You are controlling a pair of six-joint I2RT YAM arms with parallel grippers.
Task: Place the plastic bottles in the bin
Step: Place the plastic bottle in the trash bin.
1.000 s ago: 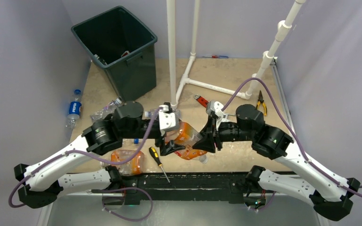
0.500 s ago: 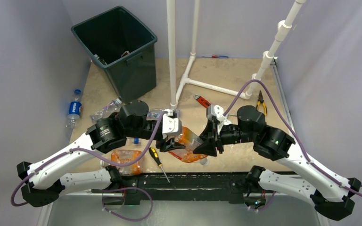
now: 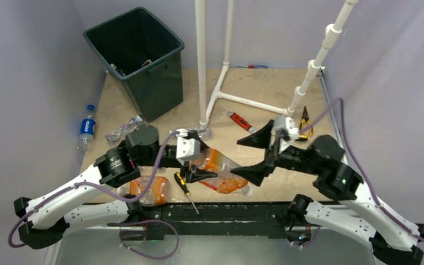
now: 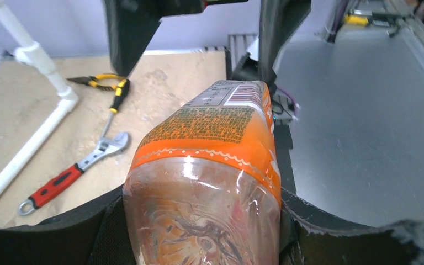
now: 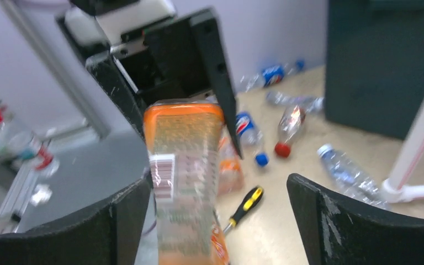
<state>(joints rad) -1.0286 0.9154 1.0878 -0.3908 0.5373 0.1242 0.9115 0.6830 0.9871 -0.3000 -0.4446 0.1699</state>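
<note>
My left gripper point(image 3: 199, 164) is shut on an orange-labelled plastic bottle point(image 3: 216, 167), held above the table's near middle. In the left wrist view the bottle point(image 4: 210, 182) fills the space between the gripper's point(image 4: 204, 234) jaws. My right gripper point(image 3: 254, 158) stands wide open round the bottle's far end. The bottle point(image 5: 185, 176) lies close to the left jaw of that gripper point(image 5: 221, 221). The dark bin point(image 3: 154, 88) stands at the far left. A crushed orange bottle point(image 3: 146, 187), a Pepsi bottle point(image 3: 87, 128) and a clear bottle point(image 3: 122, 131) lie on the left.
A black-and-yellow screwdriver point(image 3: 186, 190) lies under the held bottle. A red wrench point(image 3: 240, 120) and pliers point(image 3: 306, 118) lie towards the back right. A white pipe frame point(image 3: 221, 88) rises at the middle back. Grey walls close in both sides.
My right gripper has opened wide, let go of the orange bottle and moved up. The left gripper has closed on the bottle.
</note>
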